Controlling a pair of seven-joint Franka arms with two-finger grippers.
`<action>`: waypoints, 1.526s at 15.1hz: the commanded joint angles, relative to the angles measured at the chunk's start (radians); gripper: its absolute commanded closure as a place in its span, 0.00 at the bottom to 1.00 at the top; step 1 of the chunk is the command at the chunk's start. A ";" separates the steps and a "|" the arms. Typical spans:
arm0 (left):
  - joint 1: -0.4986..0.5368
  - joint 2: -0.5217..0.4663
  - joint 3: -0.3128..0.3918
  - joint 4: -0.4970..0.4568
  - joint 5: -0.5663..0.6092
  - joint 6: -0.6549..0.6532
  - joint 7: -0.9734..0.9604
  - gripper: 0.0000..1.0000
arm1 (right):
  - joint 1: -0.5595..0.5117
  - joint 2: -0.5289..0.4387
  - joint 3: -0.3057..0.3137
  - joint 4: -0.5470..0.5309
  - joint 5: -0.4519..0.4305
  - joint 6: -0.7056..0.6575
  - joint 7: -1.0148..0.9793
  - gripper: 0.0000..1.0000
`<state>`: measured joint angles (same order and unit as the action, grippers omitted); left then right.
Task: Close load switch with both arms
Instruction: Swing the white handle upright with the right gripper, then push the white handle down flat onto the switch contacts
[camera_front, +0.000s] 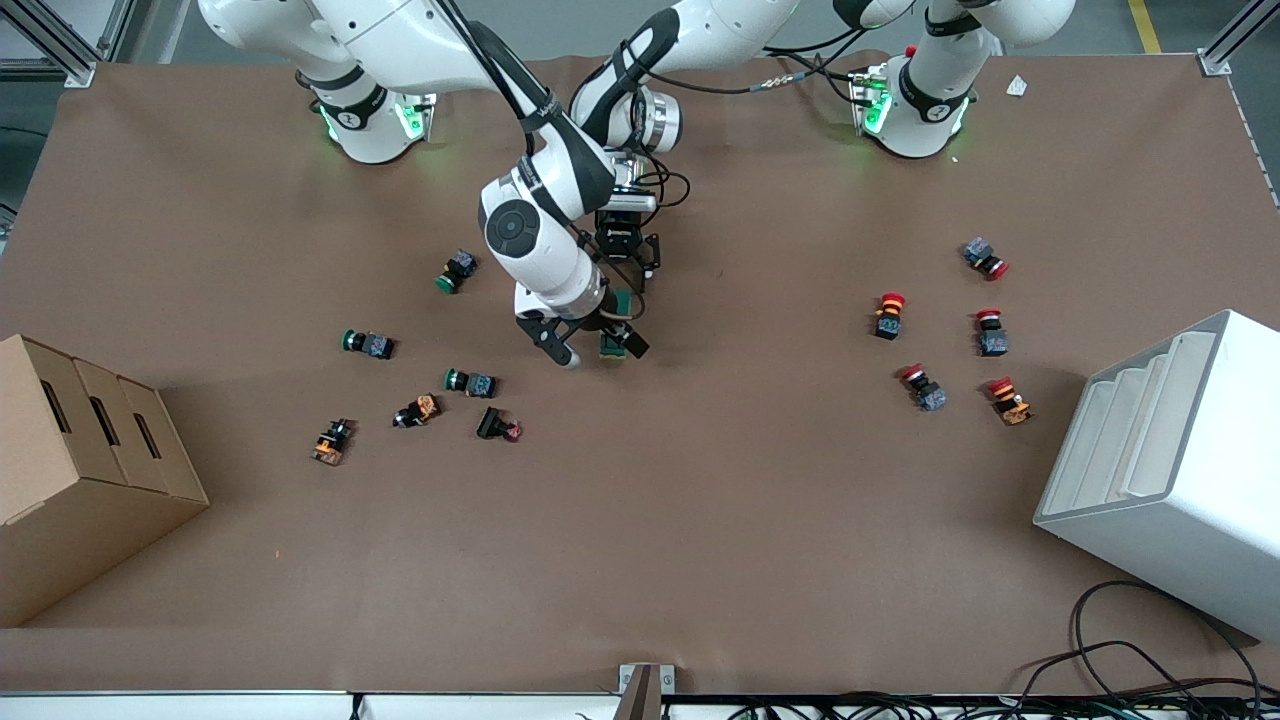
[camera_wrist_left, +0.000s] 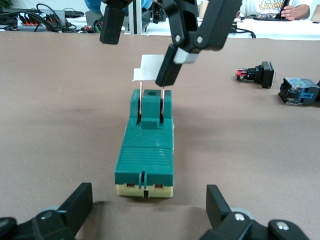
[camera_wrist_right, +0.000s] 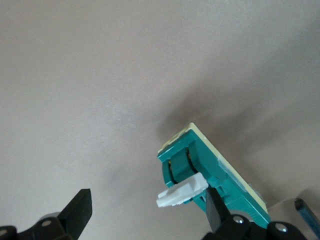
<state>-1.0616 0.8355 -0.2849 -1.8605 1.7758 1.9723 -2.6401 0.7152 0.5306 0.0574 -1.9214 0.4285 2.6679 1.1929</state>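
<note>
The load switch (camera_front: 611, 345) is a dark green block on a cream base, lying flat on the brown table near its middle. Its cream-white handle (camera_wrist_left: 147, 67) stands raised on two copper blades. My left gripper (camera_front: 627, 275) is open and low, and the switch's end (camera_wrist_left: 145, 160) lies just ahead of the gap between its fingers (camera_wrist_left: 146, 206). My right gripper (camera_front: 595, 345) is open over the handle end. One of its fingers (camera_wrist_left: 166, 70) is right against the handle (camera_wrist_right: 182, 192), and the other (camera_wrist_left: 112, 22) stands well apart. The right gripper's gap (camera_wrist_right: 147, 212) holds nothing.
Green and orange push buttons (camera_front: 470, 382) lie scattered toward the right arm's end, and red-capped ones (camera_front: 888, 315) toward the left arm's end. A cardboard box (camera_front: 80, 470) and a white bin (camera_front: 1170, 470) stand at the table's two ends.
</note>
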 joint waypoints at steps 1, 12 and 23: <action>-0.012 0.025 0.000 0.006 0.010 0.008 -0.043 0.00 | -0.005 0.008 0.009 0.021 0.015 0.004 0.007 0.00; -0.012 0.025 0.000 0.006 0.010 0.008 -0.043 0.00 | -0.016 0.057 0.007 0.085 0.003 0.006 0.004 0.00; -0.012 0.031 0.000 0.004 0.010 0.008 -0.041 0.00 | -0.042 0.115 0.004 0.136 -0.033 0.006 -0.007 0.00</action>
<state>-1.0616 0.8357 -0.2849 -1.8604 1.7758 1.9723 -2.6401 0.6850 0.6143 0.0529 -1.8101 0.4182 2.6711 1.1906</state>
